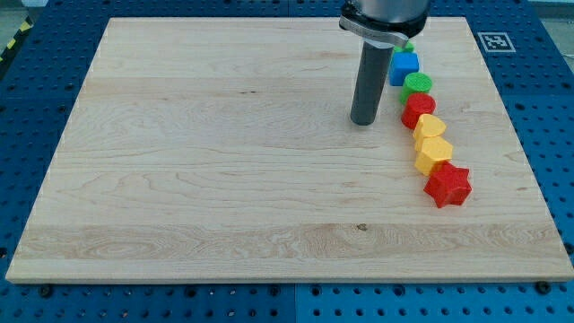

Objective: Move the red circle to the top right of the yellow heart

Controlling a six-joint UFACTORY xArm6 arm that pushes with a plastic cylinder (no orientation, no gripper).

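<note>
The red circle (418, 109) lies on the wooden board (224, 161) at the view's right, in a slanted line of touching blocks. Above it are a green circle (417, 85) and a blue cube (404, 66), with a further green block (409, 45) partly hidden behind the arm. Below it are a yellow block (430, 128), the yellow heart (434, 152), and a red star (447, 185). The red circle touches the upper yellow block. My tip (363, 121) stands to the left of the red circle, a short gap away, not touching any block.
The arm's dark mount (381, 18) hangs over the board's top edge. A fiducial marker (491, 40) sits off the board's top right corner. Blue perforated table (547, 108) surrounds the board.
</note>
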